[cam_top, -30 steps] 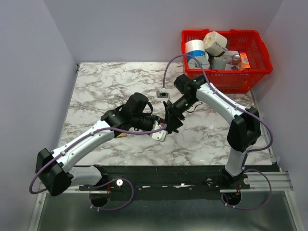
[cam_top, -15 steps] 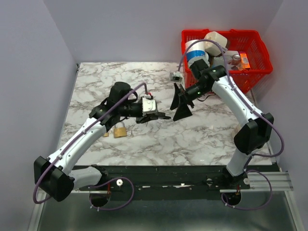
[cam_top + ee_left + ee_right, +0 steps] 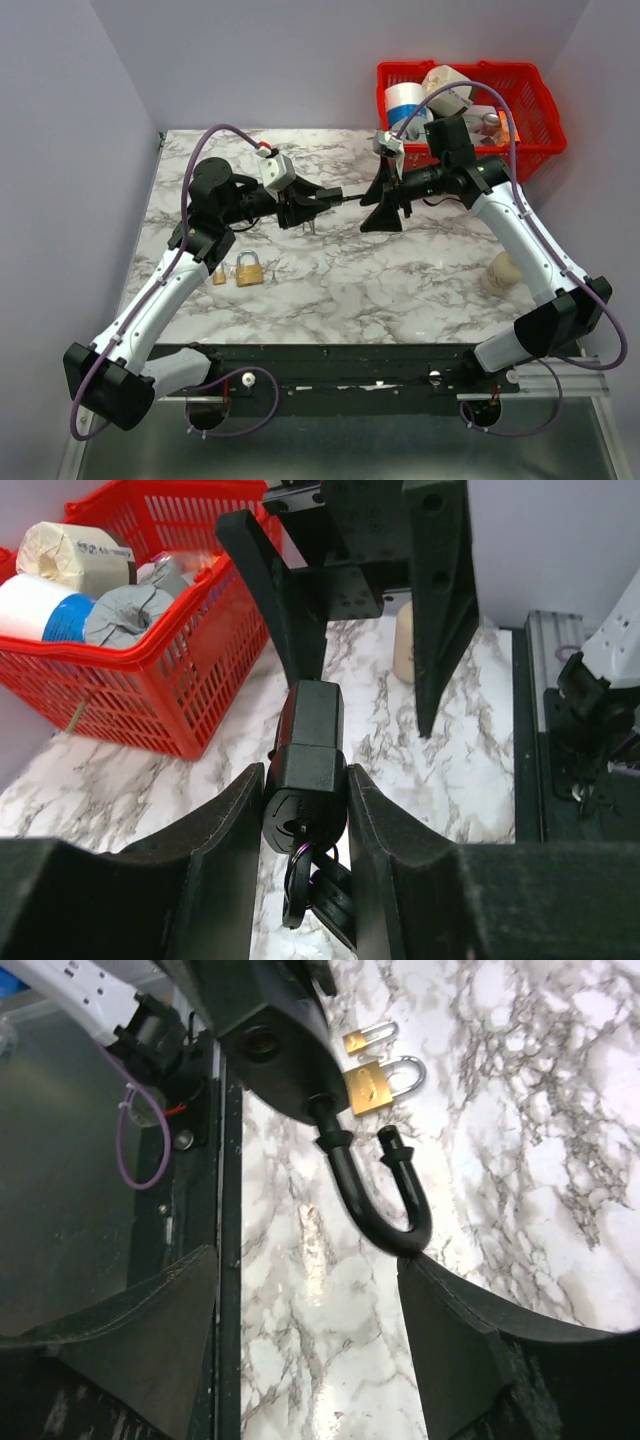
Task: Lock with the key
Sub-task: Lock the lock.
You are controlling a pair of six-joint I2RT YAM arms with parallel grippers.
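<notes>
1. The left gripper [image 3: 305,780] has its jaws clenched on the body of the black padlock [image 3: 308,735]. It holds the padlock above the counter [image 3: 400,290] and lying level, with the shackle end turned toward the other arm.

2. The key [image 3: 315,890] hangs from the near end face of that padlock, just under the left jaws. One of the bunch appears to sit in the keyhole while the rest dangle on the ring. Gripping the body by its sides leaves both the keyhole end and the shackle end free to be reached.

3. The shackle [image 3: 375,1210] is open. One leg enters the body, and the other ends in free air short of its hole, so the lock is not yet closed.

4. The right gripper [image 3: 305,1265] faces the shackle with its jaws spread wide, grasping nothing. The bend of the shackle lies just beside one of its fingers, possibly touching. This looks like a setup for pressing the shackle home against the left arm's hold.

5. Two brass padlocks [image 3: 249,270] lie together on the counter below the left arm, well apart from the work. The red basket [image 3: 120,695] stands at the far corner.

6. The free leg must line up with its hole, or the push may twist the padlock in the left jaws.
</notes>
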